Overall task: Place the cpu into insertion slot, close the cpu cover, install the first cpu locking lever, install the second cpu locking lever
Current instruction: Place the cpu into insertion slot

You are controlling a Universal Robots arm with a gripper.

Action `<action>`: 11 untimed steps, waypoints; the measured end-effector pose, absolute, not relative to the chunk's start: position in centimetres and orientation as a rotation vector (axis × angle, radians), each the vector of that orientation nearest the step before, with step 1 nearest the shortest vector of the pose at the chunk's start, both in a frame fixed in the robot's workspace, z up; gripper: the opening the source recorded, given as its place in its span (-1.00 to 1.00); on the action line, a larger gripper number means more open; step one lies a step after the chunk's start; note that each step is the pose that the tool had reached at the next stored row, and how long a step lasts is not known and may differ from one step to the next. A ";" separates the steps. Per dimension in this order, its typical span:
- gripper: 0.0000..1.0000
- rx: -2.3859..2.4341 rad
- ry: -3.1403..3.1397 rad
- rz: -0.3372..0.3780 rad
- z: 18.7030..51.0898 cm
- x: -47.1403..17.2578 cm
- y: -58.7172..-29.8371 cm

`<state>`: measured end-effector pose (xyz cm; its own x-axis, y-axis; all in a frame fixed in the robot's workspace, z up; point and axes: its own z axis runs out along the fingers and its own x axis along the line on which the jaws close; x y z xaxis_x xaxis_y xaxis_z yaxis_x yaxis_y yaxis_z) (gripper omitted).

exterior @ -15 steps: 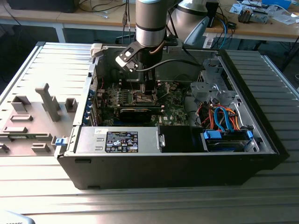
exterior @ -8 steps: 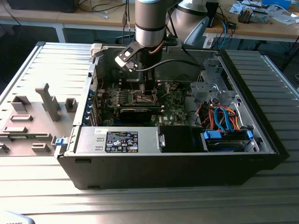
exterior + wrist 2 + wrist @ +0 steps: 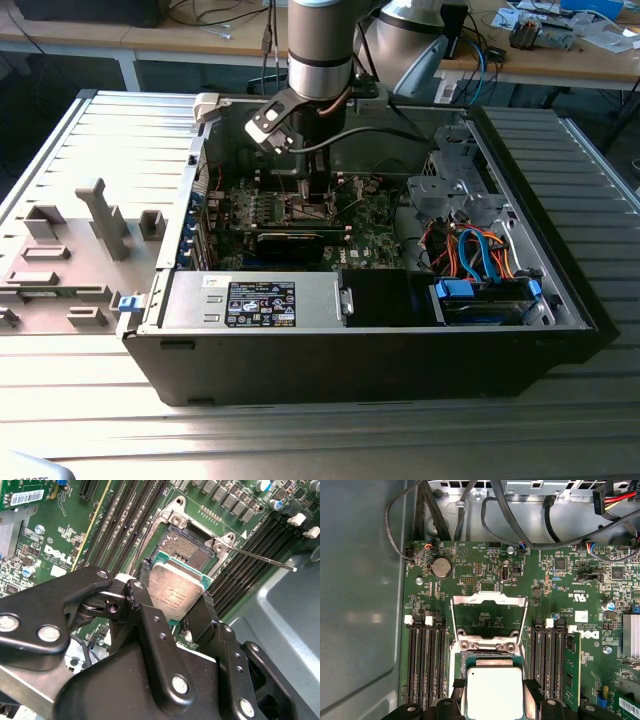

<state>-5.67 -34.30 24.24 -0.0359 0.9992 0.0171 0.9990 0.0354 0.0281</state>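
Two fingers [image 3: 209, 617] clamp the cpu [image 3: 176, 594] by opposite edges; the gripper [image 3: 176, 582] holds it just above the slot [image 3: 189, 545], cover [image 3: 489, 598] standing open. We judge: keep it level, edges square to the slot rim, descend straight, no dragging.

A silver-and-grey cylindrical robot arm [image 3: 320, 45] stood vertical, its wrist pointing straight down. Beneath the wrist hung a black metal two-fingered gripper [image 3: 176, 587] built from bolted linkage plates. Its two black fingers [image 3: 146, 611] were drawn in against opposite edges of a small, flat, square, pale grey metallic cpu [image 3: 175, 597], clamped between the fingertips.
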 end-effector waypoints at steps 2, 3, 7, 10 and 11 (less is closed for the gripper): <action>0.08 2.176 2.255 0.050 24.2 -5.7 -34.3; 0.08 2.176 2.255 0.050 24.2 -5.8 -34.3; 0.08 2.176 2.255 0.050 24.2 -5.9 -34.3; 0.08 2.176 2.255 0.050 24.2 -6.0 -34.1; 0.08 2.176 2.255 0.050 24.2 -6.0 -34.0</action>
<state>-6.00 -34.01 24.23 -0.0359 0.9992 0.0171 0.9990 0.0354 0.0281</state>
